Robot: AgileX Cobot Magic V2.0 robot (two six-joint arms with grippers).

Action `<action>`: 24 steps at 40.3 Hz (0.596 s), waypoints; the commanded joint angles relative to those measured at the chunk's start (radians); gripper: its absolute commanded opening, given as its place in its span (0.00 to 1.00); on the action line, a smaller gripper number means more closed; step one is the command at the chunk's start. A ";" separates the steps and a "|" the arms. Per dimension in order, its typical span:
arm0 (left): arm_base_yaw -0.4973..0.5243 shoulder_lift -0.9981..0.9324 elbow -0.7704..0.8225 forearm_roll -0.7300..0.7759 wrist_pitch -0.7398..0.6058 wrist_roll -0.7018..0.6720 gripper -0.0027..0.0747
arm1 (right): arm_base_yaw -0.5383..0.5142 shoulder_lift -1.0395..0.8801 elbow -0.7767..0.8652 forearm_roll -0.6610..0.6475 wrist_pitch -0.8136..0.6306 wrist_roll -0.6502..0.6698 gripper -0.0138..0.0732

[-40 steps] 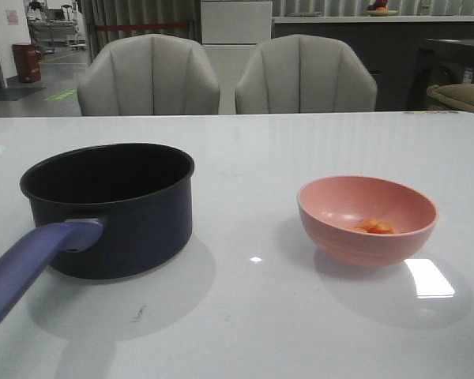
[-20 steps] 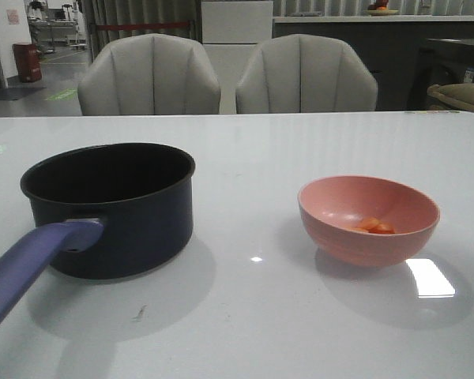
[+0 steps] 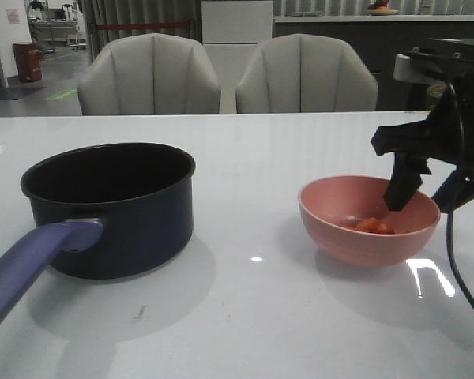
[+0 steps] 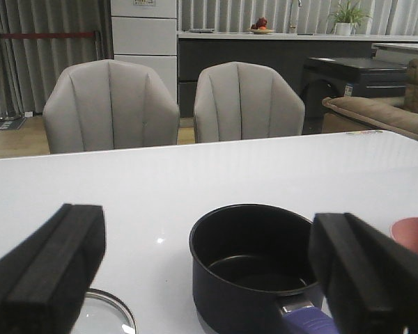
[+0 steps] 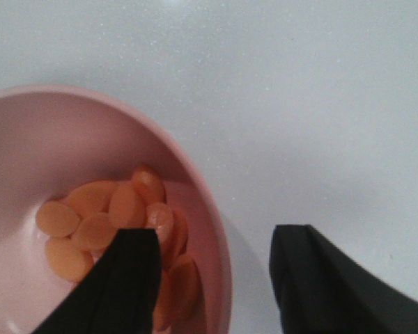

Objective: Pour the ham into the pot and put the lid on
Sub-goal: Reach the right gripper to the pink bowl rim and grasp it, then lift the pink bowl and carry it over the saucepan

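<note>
The dark navy pot (image 3: 114,225) with its purple-blue handle (image 3: 28,268) stands at the left, empty. The ham (image 3: 373,225) lies as several orange-pink chunks in the pink bowl (image 3: 363,246) at the right. My right gripper (image 3: 428,193) is open and straddles the bowl's right rim. In the right wrist view (image 5: 216,278) one finger is inside the bowl (image 5: 63,139) over the ham (image 5: 111,219), the other outside. My left gripper (image 4: 207,275) is open and empty, on the near side of the pot (image 4: 254,278). The glass lid's edge (image 4: 115,313) shows beside the pot; its knob is hidden.
Two grey chairs (image 3: 150,75) stand behind the table's far edge. The pink bowl's rim (image 4: 412,233) shows at the edge of the left wrist view. A black cable (image 3: 454,268) hangs from the right arm toward the table front.
My right arm has come in from the right and lowered its open gripper over the bowl's right rim. The pot, bowl and ham have not moved.
</note>
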 commanded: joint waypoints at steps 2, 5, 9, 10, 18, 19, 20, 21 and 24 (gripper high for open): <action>-0.009 0.015 -0.027 -0.005 -0.078 -0.006 0.86 | -0.009 0.005 -0.054 0.007 -0.015 -0.015 0.53; -0.009 0.015 -0.027 -0.005 -0.078 -0.006 0.86 | -0.009 0.022 -0.063 0.021 -0.006 -0.015 0.41; -0.009 0.015 -0.027 -0.005 -0.078 -0.006 0.86 | -0.009 0.023 -0.064 0.046 -0.008 -0.015 0.30; -0.009 0.015 -0.027 -0.005 -0.078 -0.006 0.86 | -0.009 0.023 -0.064 0.047 -0.013 -0.015 0.32; -0.009 0.015 -0.027 -0.005 -0.078 -0.006 0.86 | -0.009 0.011 -0.089 0.077 -0.046 0.002 0.32; -0.009 0.015 -0.027 -0.005 -0.078 -0.006 0.86 | -0.009 0.007 -0.100 0.077 -0.037 -0.003 0.32; -0.009 0.015 -0.027 -0.005 -0.078 -0.006 0.86 | -0.005 -0.002 -0.117 0.077 -0.024 -0.012 0.32; -0.009 0.015 -0.027 -0.005 -0.078 -0.006 0.86 | 0.002 -0.009 -0.131 0.077 -0.017 -0.020 0.32; -0.009 0.015 -0.027 -0.005 -0.078 -0.006 0.86 | 0.037 -0.037 -0.180 0.075 -0.019 -0.073 0.32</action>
